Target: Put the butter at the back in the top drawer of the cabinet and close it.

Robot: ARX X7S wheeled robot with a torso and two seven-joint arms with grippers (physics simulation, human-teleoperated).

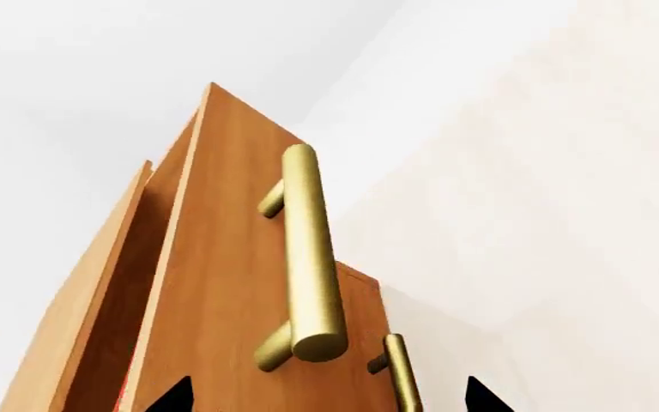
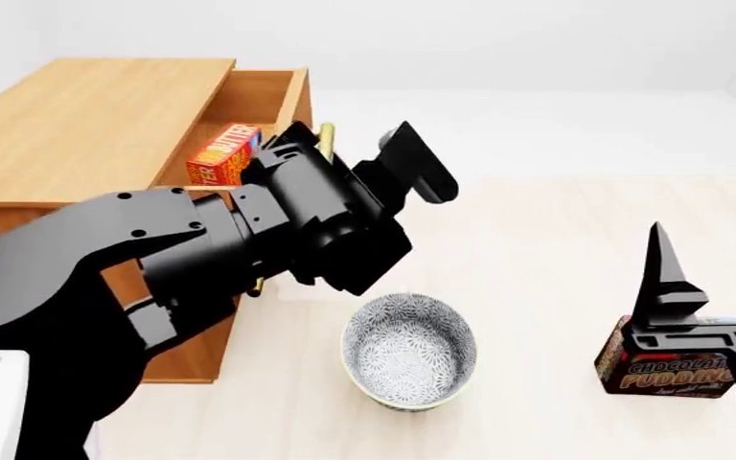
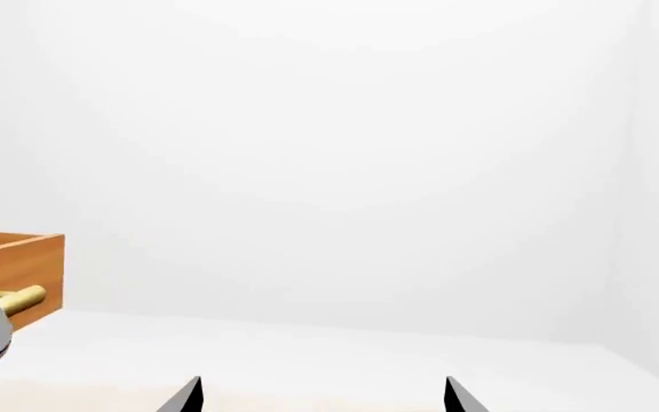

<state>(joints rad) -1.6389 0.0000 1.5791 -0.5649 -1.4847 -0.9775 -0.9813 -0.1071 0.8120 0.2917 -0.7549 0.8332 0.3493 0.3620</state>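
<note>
Head view first: at ten o'clock stands the cabinet, its top drawer pulled out, and the butter already lies inside it. So we judge the placing done and the closing in hand. Our left gripper sits near the centre, just in front of the drawer face — its fingers spread apart, holding nothing that we can see. In the left wrist view the brass handle fills the middle, with both fingertips apart at six o'clock and clear of it. The next move, we think, calls for a straight push on the drawer front toward the cabinet, kept square so it does not jam. At four o'clock our right gripper hangs above the pudding box — fingers wide, empty.
</note>
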